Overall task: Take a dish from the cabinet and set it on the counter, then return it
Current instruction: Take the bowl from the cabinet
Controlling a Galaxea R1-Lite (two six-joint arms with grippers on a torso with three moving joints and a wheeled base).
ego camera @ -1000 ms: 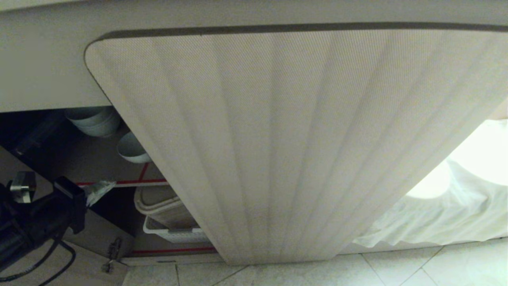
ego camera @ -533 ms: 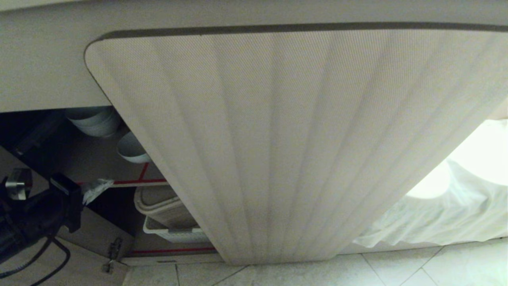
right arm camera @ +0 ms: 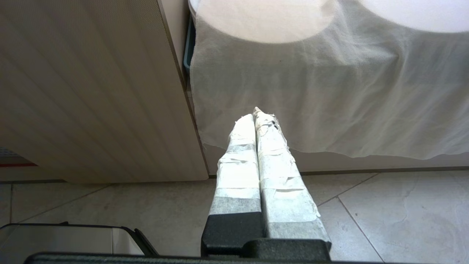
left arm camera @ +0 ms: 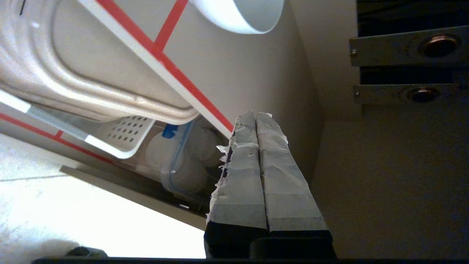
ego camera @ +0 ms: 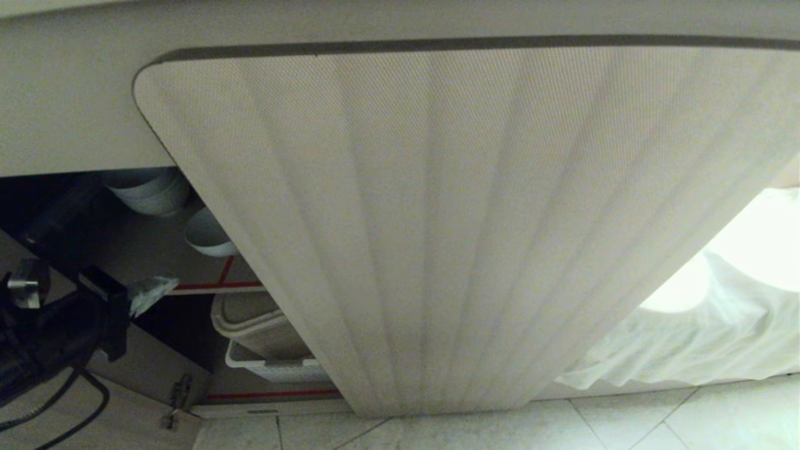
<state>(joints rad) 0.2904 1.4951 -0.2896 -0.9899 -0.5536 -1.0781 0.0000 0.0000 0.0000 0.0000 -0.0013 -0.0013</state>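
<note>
Just ahead of the left gripper [ego camera: 153, 290], past its taped fingers [left arm camera: 269, 161], which were pressed flat together with nothing between them, the cabinet [ego camera: 437, 219] stood open on the robot's left side. Its ribbed door [ego camera: 475, 250] filled most of the head view, the ribs running from the top edge down to the floor [ego camera: 625, 425]. The fingertips hung level with the red-taped edge of the shelf [ego camera: 215, 287] and just short of it. Beyond them on that shelf sat the dish [ego camera: 206, 234], a small white bowl, upright on its base with its mouth turned up; being round, it had no long axis to speak of. It was apart from the fingers, not touched. Farther in, behind the dish, stood a stack of bowls [ego camera: 147, 190]. Below the shelf edge, under the fingertips, a beige lidded bin [ego camera: 250, 325] rested on a white perforated basket [ego camera: 275, 369], and a clear container with a blue clip [left arm camera: 179, 161] lay deeper in. The right gripper [right arm camera: 256, 117] was held low over the floor tiles, its taped fingers shut and empty, pointing at a white cloth [right arm camera: 329, 91] hanging beside the door.
</note>
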